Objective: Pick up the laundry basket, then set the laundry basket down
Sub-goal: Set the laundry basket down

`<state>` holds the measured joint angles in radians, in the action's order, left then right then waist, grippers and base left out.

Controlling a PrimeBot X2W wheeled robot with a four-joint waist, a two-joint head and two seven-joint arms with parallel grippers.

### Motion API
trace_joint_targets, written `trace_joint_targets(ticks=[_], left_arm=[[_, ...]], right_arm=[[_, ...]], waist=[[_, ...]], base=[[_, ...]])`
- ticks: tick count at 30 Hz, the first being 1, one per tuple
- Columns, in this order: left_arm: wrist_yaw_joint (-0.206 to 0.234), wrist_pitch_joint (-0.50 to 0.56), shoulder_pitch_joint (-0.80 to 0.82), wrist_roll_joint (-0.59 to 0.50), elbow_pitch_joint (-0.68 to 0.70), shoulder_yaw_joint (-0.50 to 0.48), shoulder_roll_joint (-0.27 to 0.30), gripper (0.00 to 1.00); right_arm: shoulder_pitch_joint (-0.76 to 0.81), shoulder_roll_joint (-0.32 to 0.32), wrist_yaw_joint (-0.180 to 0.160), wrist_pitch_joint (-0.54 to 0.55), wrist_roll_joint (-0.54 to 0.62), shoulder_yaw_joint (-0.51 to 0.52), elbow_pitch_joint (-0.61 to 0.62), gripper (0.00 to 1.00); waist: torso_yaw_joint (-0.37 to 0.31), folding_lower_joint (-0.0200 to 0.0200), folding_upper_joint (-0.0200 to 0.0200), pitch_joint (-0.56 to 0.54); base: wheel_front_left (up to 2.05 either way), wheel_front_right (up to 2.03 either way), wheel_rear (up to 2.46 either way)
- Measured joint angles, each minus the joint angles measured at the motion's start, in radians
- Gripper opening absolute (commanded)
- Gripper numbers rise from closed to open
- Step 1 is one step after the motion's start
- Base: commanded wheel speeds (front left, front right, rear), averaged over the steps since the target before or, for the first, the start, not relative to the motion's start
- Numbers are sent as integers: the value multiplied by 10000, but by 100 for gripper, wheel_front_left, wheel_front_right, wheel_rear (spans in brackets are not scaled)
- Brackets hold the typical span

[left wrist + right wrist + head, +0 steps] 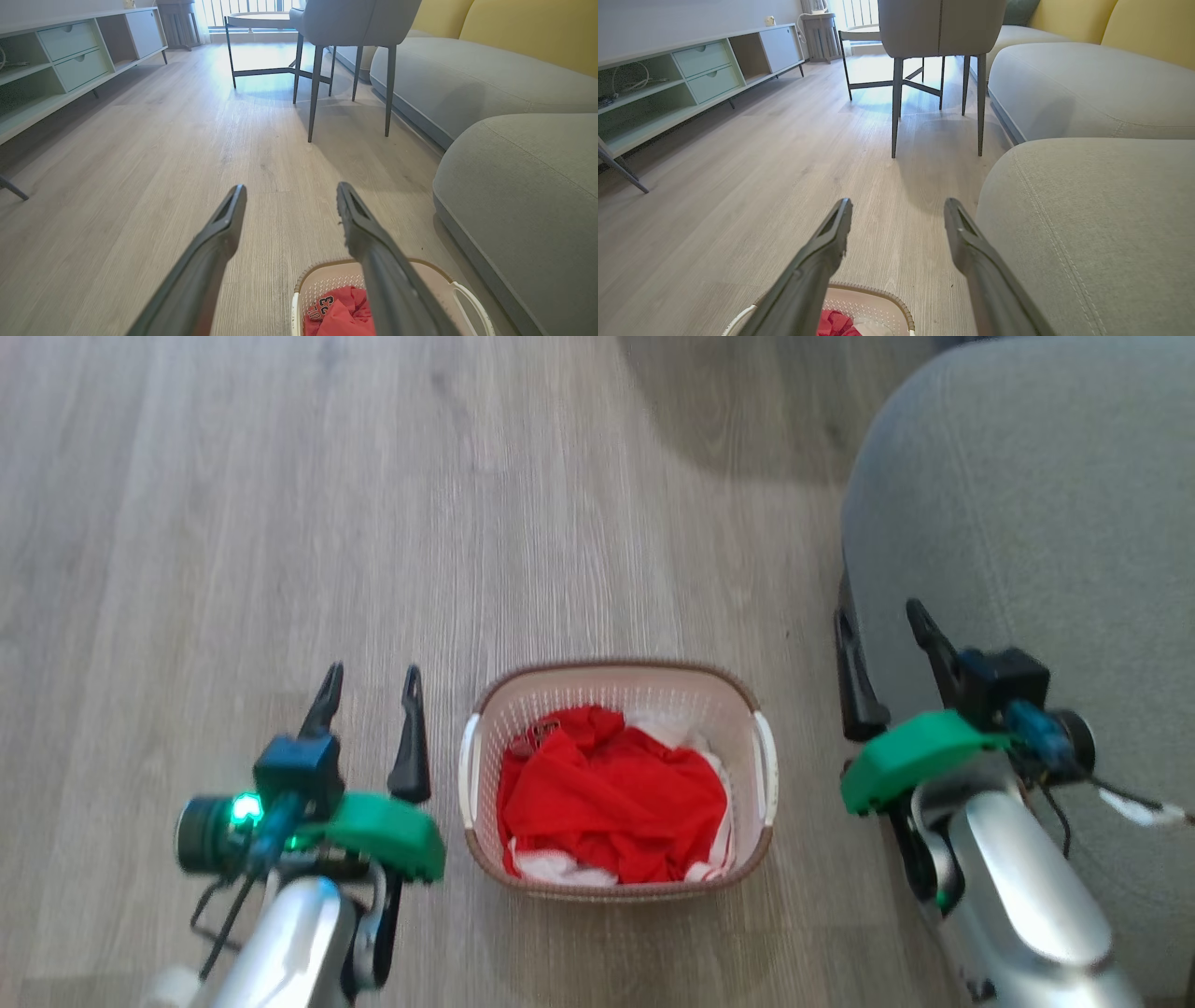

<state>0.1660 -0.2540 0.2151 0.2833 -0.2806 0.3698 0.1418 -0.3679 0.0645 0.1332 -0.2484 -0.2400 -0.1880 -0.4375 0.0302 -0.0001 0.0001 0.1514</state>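
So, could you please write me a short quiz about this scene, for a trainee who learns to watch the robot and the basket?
1. True or false: the left claw is shut on the laundry basket.
2. What colour is the cloth lying on top inside the laundry basket? A) red B) blue C) green
3. Fill in: the right claw is ____ and holds nothing.

Key: 1 false, it is open beside the basket; 2 A; 3 open.

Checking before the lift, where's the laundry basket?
In the head view, the laundry basket sits on the wood floor between the left tool and the right tool, with the grey sofa on its right.
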Motion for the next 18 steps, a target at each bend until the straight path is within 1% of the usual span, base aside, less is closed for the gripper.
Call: trace_joint_targets(ticks=[4,10,18], left_arm=[[-88,-13,-796,-301,508,-265,-4,100],[-157,-15,-1714,-543,777,-347,10,100],[109,-15,-2533,-736,1509,-598,19,100]], right_arm=[[772,-46,0,0,29,234,840,100],[1921,-71,0,0,128,548,1793,100],[3411,-111,0,0,134,947,2698,100]], waist=[[22,0,0,-500],[88,0,-1,-1029],[160,0,0,-1397]], base=[[0,0,0],[0,0,0],[0,0,0]])
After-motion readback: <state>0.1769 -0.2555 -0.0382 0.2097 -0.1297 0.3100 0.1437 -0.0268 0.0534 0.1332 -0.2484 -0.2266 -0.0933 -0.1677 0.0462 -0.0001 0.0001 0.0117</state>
